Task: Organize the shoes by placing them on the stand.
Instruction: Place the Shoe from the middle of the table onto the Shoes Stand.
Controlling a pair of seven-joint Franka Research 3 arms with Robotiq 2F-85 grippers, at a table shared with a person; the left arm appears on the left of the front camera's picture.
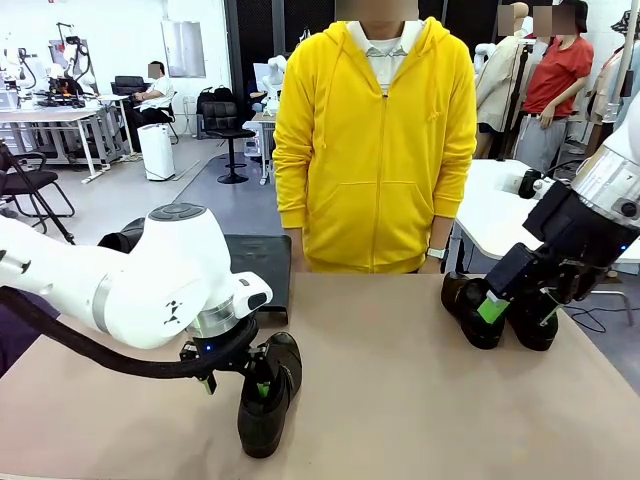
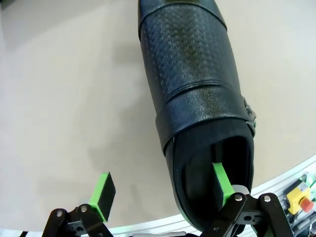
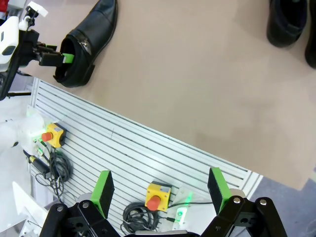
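Nearest the front camera, my left gripper [image 1: 235, 385] hangs over a black loafer [image 1: 272, 412] lying close to the near edge of the tan table [image 1: 400, 400]. Its jaws are spread, with one green pad down in the shoe's opening. Behind my left arm a black stand platform [image 1: 262, 262] sits at the table's far edge, partly hidden. A person [image 1: 375, 140] in a yellow hoodie stands beyond it. To the right, my right gripper [image 1: 520, 312] is spread in front of two more loafers [image 1: 466, 302] standing side by side; I cannot tell whether it touches them.

Left wrist view: the loafer's toe points away from me. One finger is inside the heel opening and the other is outside over bare table, so the shoe's side wall lies between unpressed pads.

Right wrist view: my right gripper is spread and empty above the slatted rail [image 3: 148, 148] and a yellow emergency-stop box [image 3: 158, 194]. The pair lies at top right, the single loafer at top left.
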